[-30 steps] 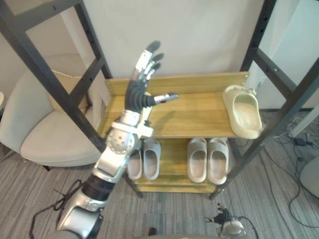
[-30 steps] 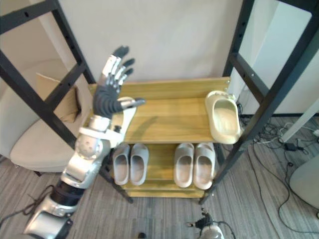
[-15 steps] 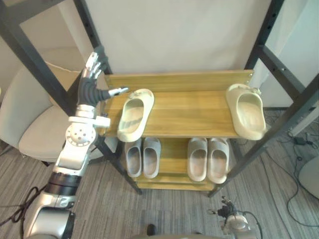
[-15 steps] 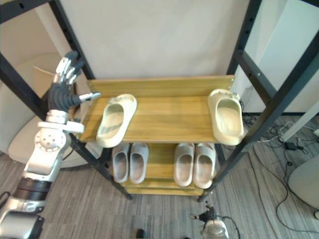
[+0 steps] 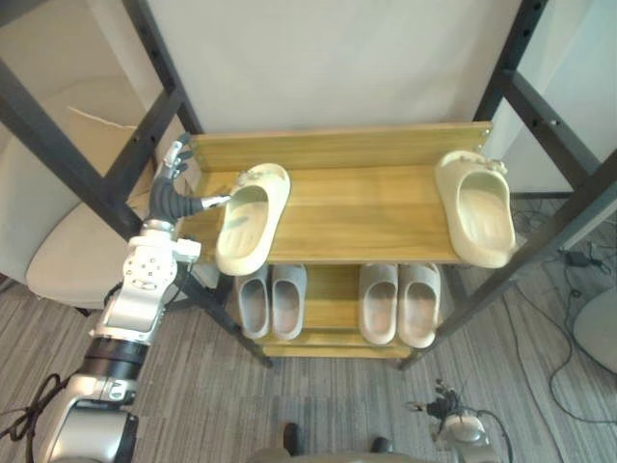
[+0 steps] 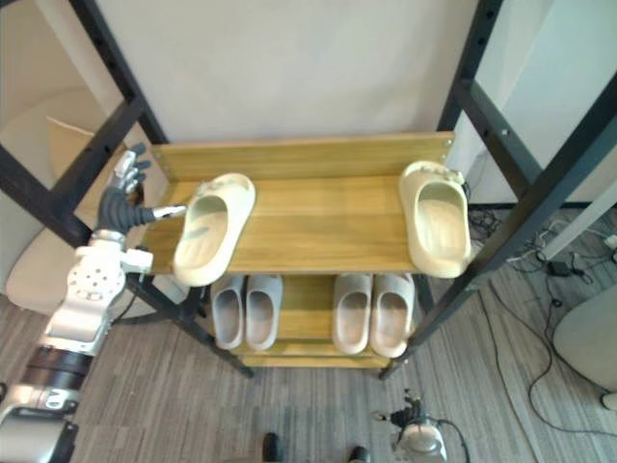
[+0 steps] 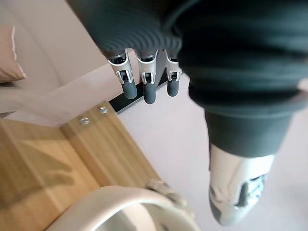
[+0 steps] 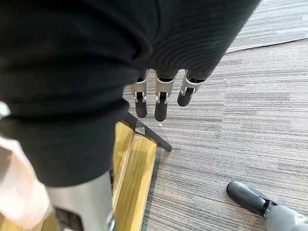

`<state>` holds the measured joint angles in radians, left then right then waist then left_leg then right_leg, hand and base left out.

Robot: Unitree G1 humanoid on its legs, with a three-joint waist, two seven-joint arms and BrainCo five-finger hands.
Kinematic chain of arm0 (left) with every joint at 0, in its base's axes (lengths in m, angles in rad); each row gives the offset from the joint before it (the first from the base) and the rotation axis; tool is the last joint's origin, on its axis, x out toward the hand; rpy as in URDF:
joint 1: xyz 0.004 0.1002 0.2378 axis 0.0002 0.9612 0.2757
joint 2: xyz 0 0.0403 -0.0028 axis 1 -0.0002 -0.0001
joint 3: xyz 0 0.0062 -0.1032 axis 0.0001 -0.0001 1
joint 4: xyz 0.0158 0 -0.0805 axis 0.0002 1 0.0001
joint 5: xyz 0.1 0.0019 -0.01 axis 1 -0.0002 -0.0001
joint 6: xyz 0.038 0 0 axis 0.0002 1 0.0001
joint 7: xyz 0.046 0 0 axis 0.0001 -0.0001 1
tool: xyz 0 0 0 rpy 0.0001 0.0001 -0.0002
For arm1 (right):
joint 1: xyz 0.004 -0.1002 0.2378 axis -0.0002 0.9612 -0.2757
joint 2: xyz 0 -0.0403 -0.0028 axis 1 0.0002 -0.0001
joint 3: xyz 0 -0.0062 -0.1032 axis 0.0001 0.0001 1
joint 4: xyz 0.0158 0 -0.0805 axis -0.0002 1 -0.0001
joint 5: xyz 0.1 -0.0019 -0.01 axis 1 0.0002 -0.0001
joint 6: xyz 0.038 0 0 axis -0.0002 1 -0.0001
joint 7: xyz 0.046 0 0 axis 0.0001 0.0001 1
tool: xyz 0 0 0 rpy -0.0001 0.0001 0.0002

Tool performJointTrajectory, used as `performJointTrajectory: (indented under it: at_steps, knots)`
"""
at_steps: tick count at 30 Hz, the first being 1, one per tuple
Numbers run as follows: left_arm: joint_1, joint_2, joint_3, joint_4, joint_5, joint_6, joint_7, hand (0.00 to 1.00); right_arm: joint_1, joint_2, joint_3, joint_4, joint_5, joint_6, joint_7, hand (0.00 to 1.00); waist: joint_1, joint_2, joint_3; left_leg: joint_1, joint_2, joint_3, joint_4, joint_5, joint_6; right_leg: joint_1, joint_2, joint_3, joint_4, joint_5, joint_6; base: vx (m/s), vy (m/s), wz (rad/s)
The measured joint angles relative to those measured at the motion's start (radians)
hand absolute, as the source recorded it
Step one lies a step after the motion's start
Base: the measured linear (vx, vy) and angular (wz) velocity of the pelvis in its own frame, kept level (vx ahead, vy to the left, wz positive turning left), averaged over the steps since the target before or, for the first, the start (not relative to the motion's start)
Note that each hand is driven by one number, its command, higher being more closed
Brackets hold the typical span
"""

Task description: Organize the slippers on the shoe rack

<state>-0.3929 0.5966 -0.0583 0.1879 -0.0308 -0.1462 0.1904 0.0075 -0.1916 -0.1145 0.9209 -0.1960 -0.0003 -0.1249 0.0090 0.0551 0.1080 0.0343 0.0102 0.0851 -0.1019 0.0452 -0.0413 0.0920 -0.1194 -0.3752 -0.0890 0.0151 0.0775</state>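
Note:
A cream slipper lies on the left of the top wooden shelf, its near end hanging over the front edge. Its mate lies at the shelf's right end, also overhanging. My left hand is open just left of the left slipper, fingers straight forward and the thumb pointing at the slipper's side; I cannot tell whether it touches. The left wrist view shows the straight fingers and the slipper's rim close by. My right hand hangs open low near the floor, fingers straight.
Two pairs of grey slippers stand on the lower shelf. Black slanted frame posts flank the rack. A cream armchair stands to the left. Cables lie on the floor to the right.
My left hand has swung from over the shelf out to the rack's left side and come down beside the left slipper, uncovering it. The camera has shifted a little.

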Motion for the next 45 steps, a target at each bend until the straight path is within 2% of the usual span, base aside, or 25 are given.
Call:
performJointTrajectory:
  at_steps: [10, 23, 30, 38, 45]
  knots:
    - [-0.039, 0.000, -0.015, 0.069, 0.049, 0.007, 0.001, 0.00, -0.006, 0.006, 0.000, 0.009, 0.000, 0.002, -0.002, 0.00, -0.001, 0.001, 0.010, 0.001, 0.003, 0.010, 0.000, 0.000, 0.000, -0.007, 0.001, 0.010, -0.006, 0.005, -0.005, -0.03, 0.008, -0.04]
    - [-0.085, 0.013, -0.055, 0.115, 0.050, 0.008, 0.003, 0.00, -0.005, 0.041, -0.004, 0.011, 0.000, 0.005, -0.002, 0.00, 0.007, 0.010, 0.017, -0.005, 0.009, 0.006, 0.000, 0.002, -0.004, -0.011, 0.008, 0.011, -0.005, 0.006, -0.007, 0.00, 0.000, 0.00]
    - [-0.141, 0.014, -0.086, 0.158, 0.047, 0.029, 0.003, 0.00, -0.004, 0.044, -0.003, 0.016, 0.000, 0.005, -0.002, 0.00, 0.015, 0.011, 0.019, -0.020, 0.014, -0.004, 0.000, 0.011, -0.009, -0.023, 0.013, 0.004, -0.004, 0.012, -0.014, 0.00, 0.000, 0.03]
    - [-0.145, 0.014, -0.089, 0.151, 0.008, 0.031, 0.007, 0.00, 0.003, 0.045, -0.001, 0.016, 0.000, 0.005, -0.002, 0.00, 0.015, 0.011, 0.019, -0.020, 0.014, -0.010, 0.000, 0.013, -0.010, -0.021, 0.013, -0.001, -0.004, 0.012, -0.014, 0.00, 0.000, 0.00]
    - [-0.146, 0.014, -0.088, 0.088, -0.016, 0.026, 0.043, 0.00, 0.005, 0.045, 0.000, 0.019, 0.000, 0.007, -0.002, 0.00, 0.018, 0.010, 0.019, -0.020, 0.011, -0.014, 0.000, 0.017, -0.009, -0.018, 0.010, -0.010, -0.004, 0.012, -0.014, 0.00, 0.001, 0.01]
